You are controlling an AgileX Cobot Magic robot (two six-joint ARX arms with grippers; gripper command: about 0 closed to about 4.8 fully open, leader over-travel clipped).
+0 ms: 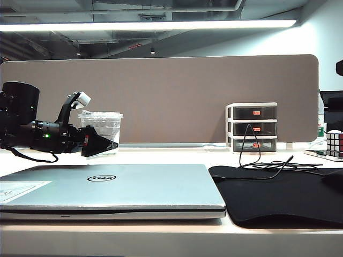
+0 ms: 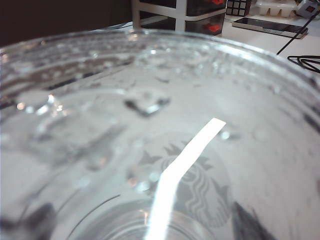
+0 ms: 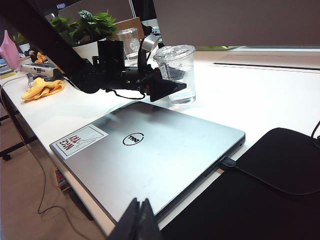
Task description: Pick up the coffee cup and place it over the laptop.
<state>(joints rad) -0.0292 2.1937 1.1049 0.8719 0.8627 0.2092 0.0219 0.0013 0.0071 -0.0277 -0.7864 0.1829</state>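
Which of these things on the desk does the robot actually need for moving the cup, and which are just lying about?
Part of the job:
- coffee cup
- laptop
- left gripper, open around the cup
- right gripper, shut, near the laptop's edge

Just lying about:
- black mat
- drawer organizer
- puzzle cube
- yellow cloth
- plant

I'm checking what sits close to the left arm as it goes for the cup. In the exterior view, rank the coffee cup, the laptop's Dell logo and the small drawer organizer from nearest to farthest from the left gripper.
1. Coffee cup: at the open left gripper, on the left.
2. Dell logo: below, on the laptop lid.
3. Drawer organizer: far right, against the partition.
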